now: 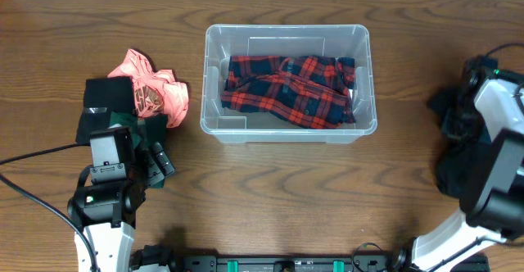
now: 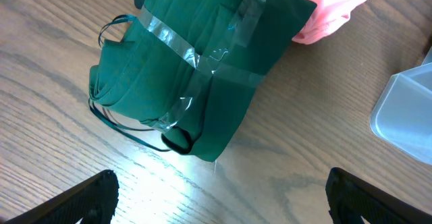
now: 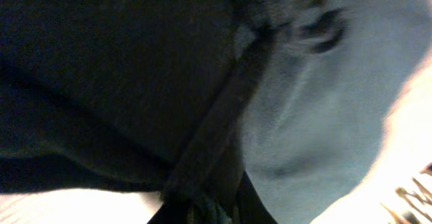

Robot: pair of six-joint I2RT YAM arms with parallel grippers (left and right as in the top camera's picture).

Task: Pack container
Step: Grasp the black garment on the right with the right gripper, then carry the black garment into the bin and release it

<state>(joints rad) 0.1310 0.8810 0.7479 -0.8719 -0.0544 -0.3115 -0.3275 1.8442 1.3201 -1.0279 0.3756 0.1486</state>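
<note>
The clear plastic container (image 1: 286, 31) stands at the table's middle back and holds a red and navy plaid cloth (image 1: 291, 88). Its corner shows in the left wrist view (image 2: 405, 116). My left gripper (image 2: 219, 200) is open and empty, just short of a folded green cloth (image 2: 189, 62) bound with clear tape. A pink garment (image 1: 155, 88) and a black cloth (image 1: 110, 93) lie beside it. My right gripper (image 3: 202, 210) is pressed into a dark garment (image 3: 101, 69) with a dark fold running into its closed jaws. That view is blurred.
The dark garment (image 1: 446, 108) lies under the right arm near the table's right edge. The left arm's black cable (image 1: 33, 194) runs over the front left of the wooden table (image 1: 286, 190).
</note>
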